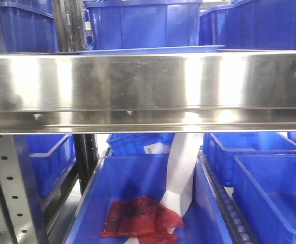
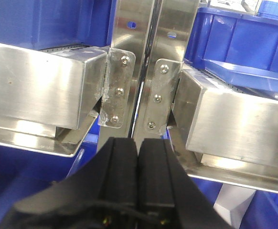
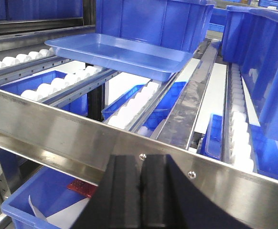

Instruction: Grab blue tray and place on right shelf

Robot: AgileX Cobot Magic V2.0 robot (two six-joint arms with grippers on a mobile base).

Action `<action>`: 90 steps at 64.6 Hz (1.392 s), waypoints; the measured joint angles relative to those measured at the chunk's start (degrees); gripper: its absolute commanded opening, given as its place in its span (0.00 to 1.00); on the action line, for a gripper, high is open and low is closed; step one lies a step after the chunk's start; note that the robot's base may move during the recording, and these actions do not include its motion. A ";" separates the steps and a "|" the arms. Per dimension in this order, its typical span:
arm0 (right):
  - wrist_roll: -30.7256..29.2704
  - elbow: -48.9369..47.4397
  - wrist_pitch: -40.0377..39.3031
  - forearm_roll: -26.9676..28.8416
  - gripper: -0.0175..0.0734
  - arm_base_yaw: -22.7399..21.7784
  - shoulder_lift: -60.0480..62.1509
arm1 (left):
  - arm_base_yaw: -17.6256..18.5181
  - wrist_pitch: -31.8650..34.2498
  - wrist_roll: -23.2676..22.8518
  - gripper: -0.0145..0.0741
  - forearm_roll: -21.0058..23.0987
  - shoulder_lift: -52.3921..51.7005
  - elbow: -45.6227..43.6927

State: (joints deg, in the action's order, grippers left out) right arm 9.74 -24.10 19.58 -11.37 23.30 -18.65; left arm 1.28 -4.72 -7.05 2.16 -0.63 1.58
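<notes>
The blue tray [image 3: 122, 53] lies on the roller tracks [image 3: 129, 107] of the right shelf [image 3: 58, 138], set back from the shelf's broad steel front rail [image 1: 148, 84] and just in front of a deep blue bin [image 3: 151, 21] that stands on the far part of the same level. In the front view only the tray's thin near rim [image 1: 153, 50] shows above the rail, near the centre. The tray sits flat and level on the rollers as far as the right wrist view shows, and nothing holds it.

The right pincer [image 3: 140, 191] is below and on the near side of the front rail, its two black fingers pressed together with nothing between them, well apart from the tray. The left pincer [image 2: 138, 186] points at the joint where two shelf rails meet the perforated uprights [image 2: 155, 28]; its fingers are likewise closed flat against each other and carry nothing.

Judged from this, the main work of the task looks done: the tray is on the shelf and free of both pincers. What may remain is small: drawing the arms clear of the rack, and perhaps checking that the tray rests steadily, since rollers could let it drift. Whether the tray sits on the intended lane of the shelf I cannot tell from these views.

On the lower level a large blue bin [image 1: 138, 203] holds a red mesh bag [image 1: 140, 218] and a strip of white paper [image 1: 181, 173]
</notes>
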 measured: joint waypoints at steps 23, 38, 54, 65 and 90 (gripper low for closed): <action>0.00 0.12 -0.24 0.00 0.26 0.00 0.00 | 0.00 0.00 0.11 0.11 0.00 0.00 0.00; -1.75 5.43 -2.18 4.35 0.26 -4.95 0.38 | 0.00 0.00 0.11 0.11 0.00 0.00 0.00; -1.91 13.79 -7.05 10.18 0.26 -18.06 6.02 | 0.00 0.00 0.11 0.11 0.00 0.00 0.00; -2.18 19.67 -11.48 10.43 0.26 -21.94 12.43 | 0.00 0.00 0.11 0.11 0.00 0.00 0.00; -2.54 25.74 -13.76 10.47 0.26 -22.36 19.26 | 0.00 0.00 0.11 0.11 0.00 0.00 0.00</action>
State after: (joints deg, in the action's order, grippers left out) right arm 7.20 1.64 5.82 -0.90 0.93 0.62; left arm 1.28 -4.72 -6.94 2.16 -0.63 1.58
